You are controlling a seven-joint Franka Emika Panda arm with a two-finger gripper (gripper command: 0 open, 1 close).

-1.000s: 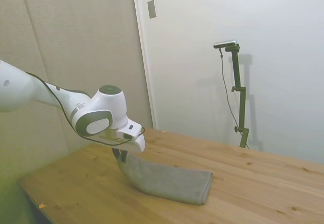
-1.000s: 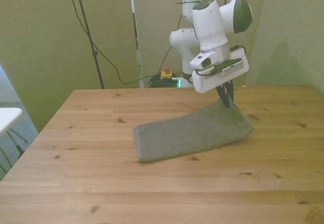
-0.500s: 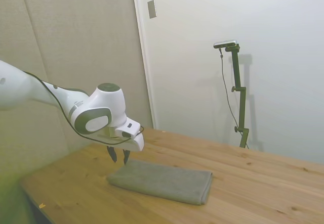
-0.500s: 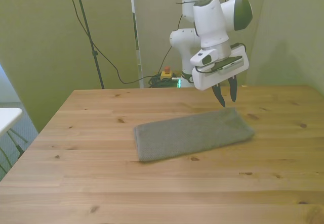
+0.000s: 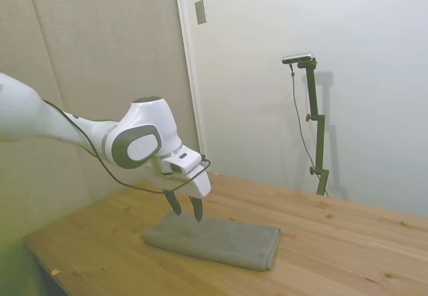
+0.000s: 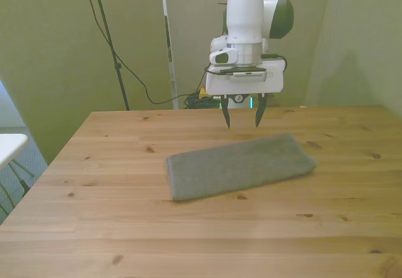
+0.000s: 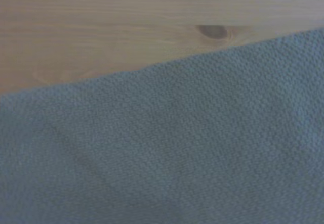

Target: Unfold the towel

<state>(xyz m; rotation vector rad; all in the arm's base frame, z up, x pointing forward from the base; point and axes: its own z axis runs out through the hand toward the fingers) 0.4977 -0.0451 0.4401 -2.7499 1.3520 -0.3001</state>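
The soft grey-green terry cloth towel (image 6: 240, 165) is lying flat on the wooden table (image 6: 125, 228) again, a long folded strip running from near the table's middle toward the front view's right. A second ago one end of it was being held up off the wood in the closed fingers; that end has since dropped back, so the lift is not paying off and the towel is looking just as folded as it did, with the doubled layers showing along the edge in the side view. In my judgement the unfolding is still waiting to be done and a fresh grasp is being set up.

The white two-finger gripper (image 6: 242, 110) has swung away from the end it was holding and is now hovering above the towel's far long edge, closer to the strip's middle. Its fingers (image 5: 197, 210) are standing apart, pointing down, holding nothing and touching nothing. The wrist view is showing towel weave (image 7: 172, 153) right below, with bare wood just beside the edge
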